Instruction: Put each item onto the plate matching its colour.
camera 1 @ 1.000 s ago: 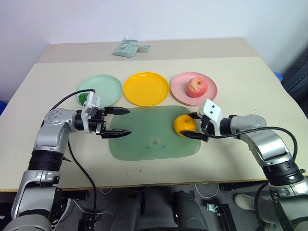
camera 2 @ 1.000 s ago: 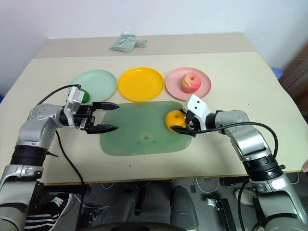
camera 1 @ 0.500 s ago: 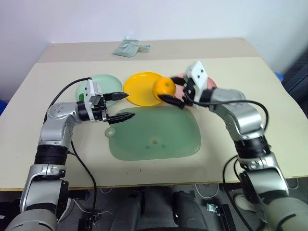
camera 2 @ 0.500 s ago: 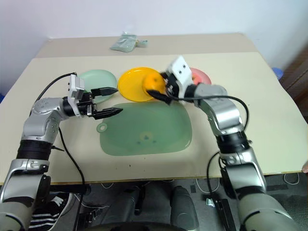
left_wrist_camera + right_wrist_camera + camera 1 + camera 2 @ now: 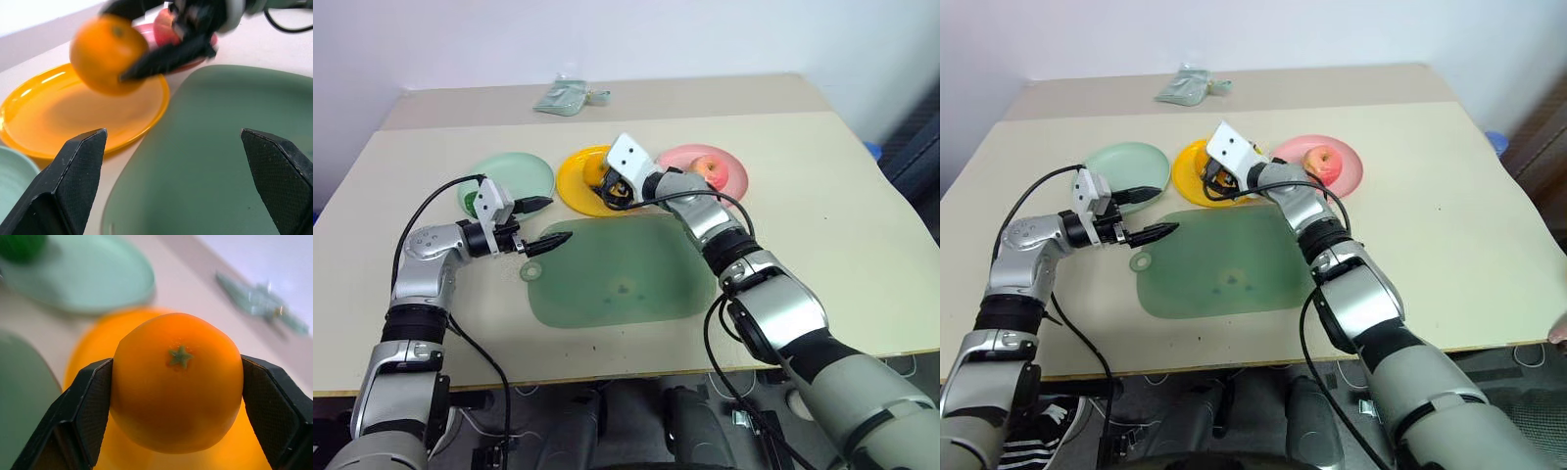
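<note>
My right gripper (image 5: 609, 187) is shut on the round orange (image 5: 178, 382) and holds it just over the bright yellow plate (image 5: 574, 182). The red-pink apple (image 5: 710, 169) lies on the pink plate (image 5: 734, 180). A small dark green bumpy item (image 5: 470, 202) sits at the near edge of the mint green plate (image 5: 514, 176). My left gripper (image 5: 548, 222) stands open and holds nothing. It is level at the left edge of the flat green mat (image 5: 622, 269), pointing toward the orange (image 5: 107, 46).
A crumpled pale green packet (image 5: 564, 98) lies at the back of the beige table (image 5: 822, 225). A black cable loops from my left wrist over the table beside the mint plate. The three plates stand in a row behind the mat.
My right gripper has carried the orange up off the mat's right edge and leftward to above the yellow plate. My left gripper moved slightly toward the plates and turned.
</note>
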Motion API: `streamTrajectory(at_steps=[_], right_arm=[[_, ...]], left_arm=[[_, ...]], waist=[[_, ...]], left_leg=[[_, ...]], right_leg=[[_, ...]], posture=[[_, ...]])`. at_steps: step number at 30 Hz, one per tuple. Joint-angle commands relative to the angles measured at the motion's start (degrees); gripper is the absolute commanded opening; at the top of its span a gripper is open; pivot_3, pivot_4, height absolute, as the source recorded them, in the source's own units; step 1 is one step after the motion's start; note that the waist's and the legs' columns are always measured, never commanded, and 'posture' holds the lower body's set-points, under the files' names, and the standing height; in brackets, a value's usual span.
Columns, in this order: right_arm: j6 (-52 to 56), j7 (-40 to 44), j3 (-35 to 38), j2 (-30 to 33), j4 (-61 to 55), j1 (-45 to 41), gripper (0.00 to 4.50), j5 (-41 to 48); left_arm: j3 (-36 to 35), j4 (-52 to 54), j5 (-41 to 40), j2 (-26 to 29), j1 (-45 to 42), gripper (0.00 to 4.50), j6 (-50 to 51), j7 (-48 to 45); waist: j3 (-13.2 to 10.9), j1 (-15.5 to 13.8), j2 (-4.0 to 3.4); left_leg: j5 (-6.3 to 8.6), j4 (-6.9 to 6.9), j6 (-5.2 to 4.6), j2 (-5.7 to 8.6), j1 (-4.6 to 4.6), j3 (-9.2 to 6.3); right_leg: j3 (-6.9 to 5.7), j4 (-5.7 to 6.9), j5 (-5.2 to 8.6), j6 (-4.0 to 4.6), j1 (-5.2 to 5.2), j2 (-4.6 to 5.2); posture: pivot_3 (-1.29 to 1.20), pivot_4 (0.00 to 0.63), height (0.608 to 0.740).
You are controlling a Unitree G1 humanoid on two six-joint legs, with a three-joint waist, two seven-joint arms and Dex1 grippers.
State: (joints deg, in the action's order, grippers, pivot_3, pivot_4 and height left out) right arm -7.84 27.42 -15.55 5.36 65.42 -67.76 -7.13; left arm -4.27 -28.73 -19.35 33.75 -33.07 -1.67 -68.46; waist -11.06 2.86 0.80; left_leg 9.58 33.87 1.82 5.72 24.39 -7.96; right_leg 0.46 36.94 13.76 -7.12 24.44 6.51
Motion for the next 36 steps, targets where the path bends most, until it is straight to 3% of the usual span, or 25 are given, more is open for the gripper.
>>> streamTrajectory(at_steps=[1, 6, 12, 14, 18, 21, 25, 30, 36], right_arm=[[-2.7, -1.7, 2.3, -0.6, 3.0, -1.9, 4.38, -0.3], [-4.5, -2.4, 5.0, -0.4, 3.8, -1.8, 4.46, 0.7], [-2.1, 9.5, 19.1, -0.7, -5.0, -0.3, 4.46, 16.8], [1.8, 16.6, 22.1, 0.5, -15.0, 3.9, 4.46, 23.4], [12.2, 28.5, 18.5, 7.1, -43.8, 19.9, 4.46, 30.2], [16.7, 30.5, 18.3, 12.5, -62.2, 31.3, 4.46, 34.4], [27.8, 31.9, 21.3, 19.4, -77.3, 42.1, 4.46, 44.6], [28.1, 37.4, 21.8, 30.9, -87.8, 55.9, 4.46, 43.5], [22.0, 35.2, 22.1, 31.8, -87.4, 62.0, 4.46, 38.7]], left_arm=[[-1.8, 2.0, -0.7, 0.5, 0.5, 4.50, -0.9, 0.5], [-1.5, 4.2, -1.0, 0.4, 0.5, 4.50, 0.1, 1.4], [-1.2, 8.2, -2.5, 0.5, 0.3, 4.50, 3.6, 1.0], [-1.6, 9.1, -3.7, 0.6, 0.4, 4.50, 4.3, -0.1], [-2.0, 10.3, -6.2, 1.2, 1.0, 4.50, 5.9, -3.4], [-3.0, 10.3, -8.9, 1.7, 0.8, 4.50, 7.9, -6.4], [-3.7, 9.6, -11.2, 2.4, -0.2, 4.50, 10.8, -9.7], [-3.2, 7.5, -11.4, 3.7, -0.9, 4.50, 12.4, -13.9], [-2.5, 4.4, -10.1, 2.8, -1.6, 4.50, 11.0, -15.4]], waist=[[0.0, 0.2, 0.00], [0.0, 0.8, 0.00], [0.0, 1.1, -0.01], [0.0, 1.1, -0.01], [0.0, 0.1, 0.02], [0.0, -0.3, -0.01], [0.0, -0.2, -0.03], [0.0, -0.8, 0.05], [0.0, -1.1, 0.05]], left_leg=[[-0.01, 0.00, 0.01, 0.00, 0.00, 0.02], [-0.03, 0.01, 0.05, -0.01, -0.02, 0.01], [-0.03, 0.00, 0.05, -0.04, -0.02, 0.01], [-0.03, 0.00, 0.05, -0.05, -0.02, 0.02], [0.01, 0.07, -0.01, -0.04, -0.01, -0.01], [0.04, 0.14, -0.07, -0.02, 0.00, 0.09], [0.04, 0.14, -0.06, -0.14, -0.08, 0.24], [0.09, 0.17, -0.13, -0.17, -0.05, 0.28], [0.10, 0.27, -0.15, -0.23, -0.05, 0.40]], right_leg=[[0.05, 0.05, 0.00, 0.00, 0.02, -0.02], [0.10, 0.14, 0.00, 0.00, 0.05, -0.06], [0.11, 0.15, 0.00, 0.01, 0.05, -0.09], [0.11, 0.15, 0.00, 0.00, 0.05, -0.09], [0.08, 0.11, 0.01, -0.01, -0.03, -0.07], [0.13, 0.11, 0.02, -0.03, -0.01, -0.04], [0.26, 0.14, 0.02, -0.02, 0.01, -0.09], [0.25, -0.01, 0.04, -0.02, -0.08, -0.07], [0.26, -0.10, 0.04, -0.02, -0.12, -0.05]], posture=[[0.00, 0.150, 0.740], [0.00, 0.150, 0.740], [0.00, 0.150, 0.740], [0.00, 0.150, 0.740], [0.00, 0.150, 0.740], [0.00, 0.150, 0.740], [0.00, 0.150, 0.740], [0.00, 0.150, 0.740], [0.00, 0.150, 0.740]])
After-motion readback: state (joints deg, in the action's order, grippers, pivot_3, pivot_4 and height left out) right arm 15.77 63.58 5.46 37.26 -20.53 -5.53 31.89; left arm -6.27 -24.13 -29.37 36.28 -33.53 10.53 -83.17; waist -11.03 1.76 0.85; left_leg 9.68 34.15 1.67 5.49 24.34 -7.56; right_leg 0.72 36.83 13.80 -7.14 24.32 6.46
